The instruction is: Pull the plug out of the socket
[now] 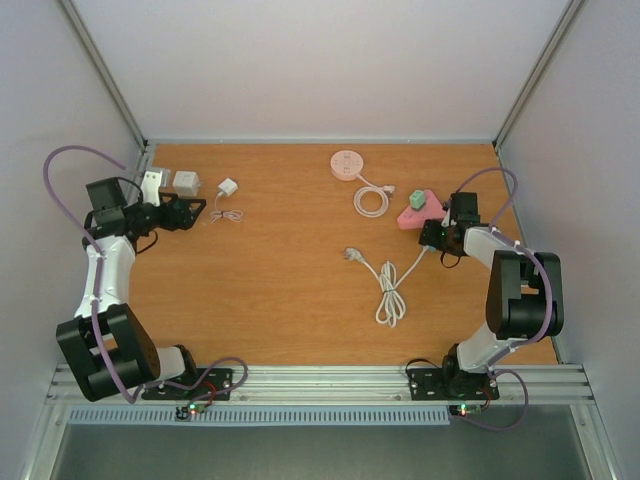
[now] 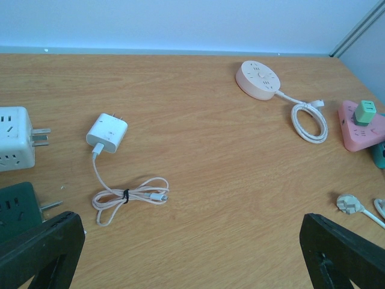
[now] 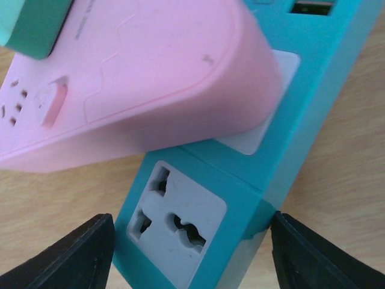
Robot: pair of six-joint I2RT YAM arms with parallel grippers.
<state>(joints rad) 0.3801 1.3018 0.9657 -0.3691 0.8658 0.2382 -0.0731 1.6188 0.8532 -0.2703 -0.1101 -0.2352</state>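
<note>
Teal power strip [image 3: 304, 114] fills the right wrist view, lying between the fingers of the right gripper [image 3: 192, 253]. Both dark fingertips [image 3: 66, 256] flank its long sides, and the gripper is closing on it. Just past the fingertips, a universal outlet [image 3: 174, 226] on the strip faces up. Farther out from the fingers, a pink triangular socket block [image 3: 138, 78] is plugged into the strip, its body tilted over the wooden table [image 1: 280, 290]. A green plug [image 3: 27, 24] is seated in the pink block's top face, at the far left of that gripper's view.

Left gripper [image 2: 192, 253] hovers above the table with its fingers spread wide and nothing between them. Ahead of it and a little to the left lies a white charger [image 2: 107, 132], with its thin cable [image 2: 129, 194] bundled nearer the fingers. Beside the left finger are a white cube adapter [image 2: 13, 138] and a dark green adapter [image 2: 21, 208]. Far ahead to the right sits a round pink socket hub [image 2: 258, 79] with a coiled white cord [image 2: 310, 120]. A loose white plug [image 2: 348, 203] lies just beyond the right finger.
</note>
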